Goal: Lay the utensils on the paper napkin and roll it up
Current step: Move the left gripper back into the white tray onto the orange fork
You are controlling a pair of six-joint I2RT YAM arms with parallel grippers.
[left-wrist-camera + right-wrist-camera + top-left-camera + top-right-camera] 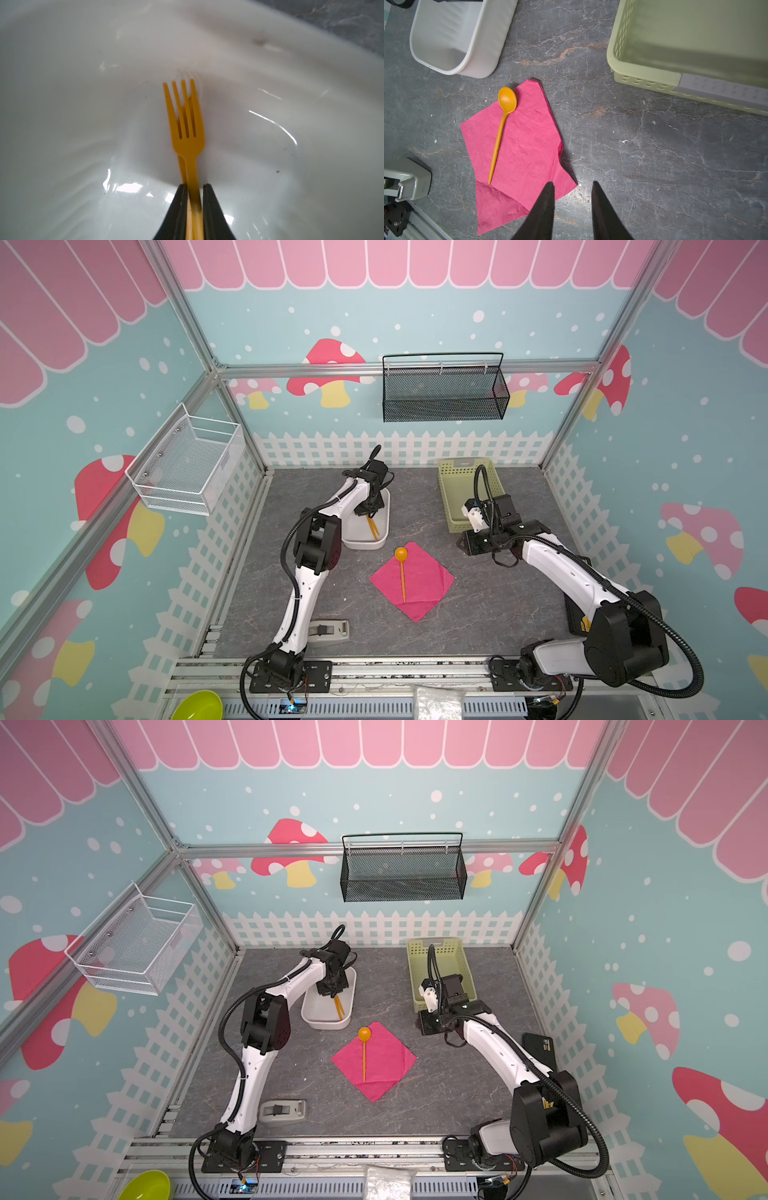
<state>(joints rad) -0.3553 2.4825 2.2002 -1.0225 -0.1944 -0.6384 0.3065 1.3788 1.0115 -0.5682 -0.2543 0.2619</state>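
The magenta paper napkin lies as a diamond mid-table with its near corner folded over. An orange spoon rests on it, bowl at the far corner. My left gripper is down inside the white tub, closing on the handle of an orange fork. A second orange handle lies under it. My right gripper hangs open over bare table, right of the napkin, holding nothing.
A pale green basket stands at the back right. A grey tape dispenser sits near the front left. A black mesh basket and a white wire basket hang on the walls.
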